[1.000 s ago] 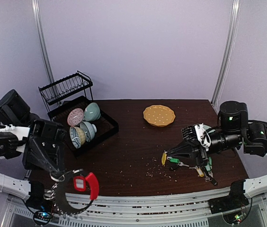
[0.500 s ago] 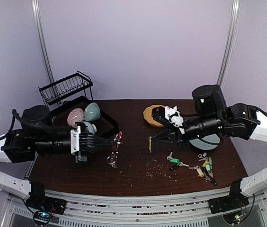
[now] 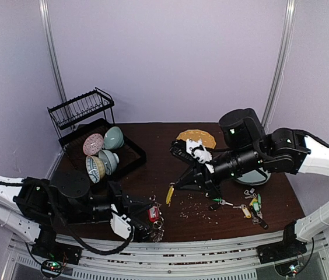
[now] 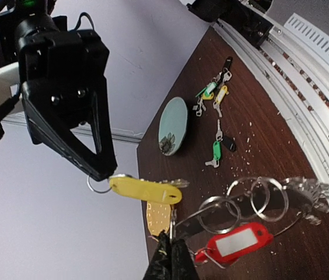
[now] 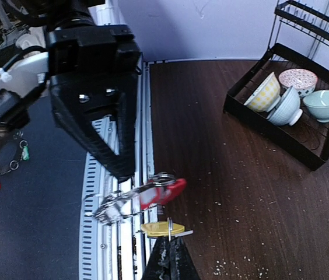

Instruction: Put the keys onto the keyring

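The left gripper (image 4: 171,256) is pressed together, and we see it pinching one wire loop of the keyring (image 4: 256,197). The rest of the ring fans out beyond the fingertips, with a red tag (image 4: 234,244) hanging on it. Half a second ago this gripper held the ring up at mid-counter beside the dish rack (image 3: 88,125). Now it has dropped to the near edge of the counter (image 3: 153,146), at about 6 o'clock, with its arm stretched low along that edge.

The right gripper (image 5: 170,256) is also closed, nipping the yellow-tagged key (image 5: 161,228) by its small end. It has come from just below the yellow plate (image 3: 196,135) towards the centre of the counter, and its tip points to 7 o'clock at the keyring. The yellow-tagged key hangs just beside the ring's loops. From these angles we cannot tell whether it touches them, though it looks slightly apart.

The loose keys (image 3: 251,205) lie where they were, in a small cluster at 4 o'clock on the counter. The dish rack stands at 10 o'clock and the yellow plate at 12 o'clock.
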